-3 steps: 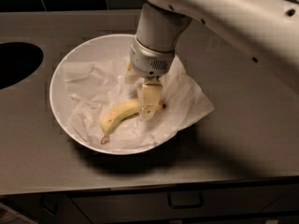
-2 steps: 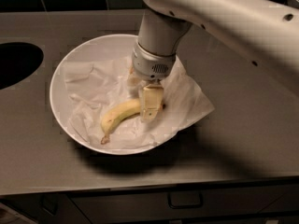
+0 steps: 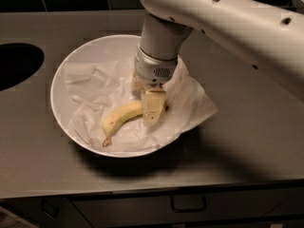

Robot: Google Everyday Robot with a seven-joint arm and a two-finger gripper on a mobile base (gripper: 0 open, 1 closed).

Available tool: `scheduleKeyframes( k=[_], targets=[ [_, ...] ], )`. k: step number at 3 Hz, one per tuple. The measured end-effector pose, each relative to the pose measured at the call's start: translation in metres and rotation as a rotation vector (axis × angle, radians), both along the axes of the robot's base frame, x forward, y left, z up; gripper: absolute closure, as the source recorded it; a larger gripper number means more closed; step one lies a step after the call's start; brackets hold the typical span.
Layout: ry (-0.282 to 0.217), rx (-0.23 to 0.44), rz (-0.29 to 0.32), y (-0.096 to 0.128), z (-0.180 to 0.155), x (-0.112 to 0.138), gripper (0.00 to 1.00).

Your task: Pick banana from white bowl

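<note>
Though my cream-coloured gripper (image 3: pixel 152 112) sits low inside the large round shallow white bowl (image 3: pixel 53 99), right at the thicker right-hand end of the small curved yellow banana (image 3: pixel 121 118), I cannot tell whether it is clamped on the fruit or only standing at it. The banana lies on the crumpled white paper lining (image 3: pixel 92 87), near the bowl's middle, with its thin brownish end pointing to the near-left rim.

Notes for the grasp:
- The hold looks close to the fruit's end, so I judge a slip likely. A seat further along the body would be safer
- Squeeze gently, since the fruit probably bruises
- The paper lies directly under the contact and drapes over the right rim onto the grey countertop (image 3: pixel 247 146). If it gets pinched, it comes up too
- Lift straight up and slowly until clear of the rim, and watch that the bowl does not drag
</note>
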State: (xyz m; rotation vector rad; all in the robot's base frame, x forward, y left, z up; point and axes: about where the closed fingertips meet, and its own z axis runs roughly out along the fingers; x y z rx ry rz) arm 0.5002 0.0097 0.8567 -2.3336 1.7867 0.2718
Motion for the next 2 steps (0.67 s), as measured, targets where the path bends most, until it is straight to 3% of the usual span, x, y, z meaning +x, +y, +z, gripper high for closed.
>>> scheduleKeyframes(
  k=[2],
  targets=[
    [-0.010, -0.024, -0.036, -0.0016, -0.0003, 0.0001, 0.37]
  ],
)
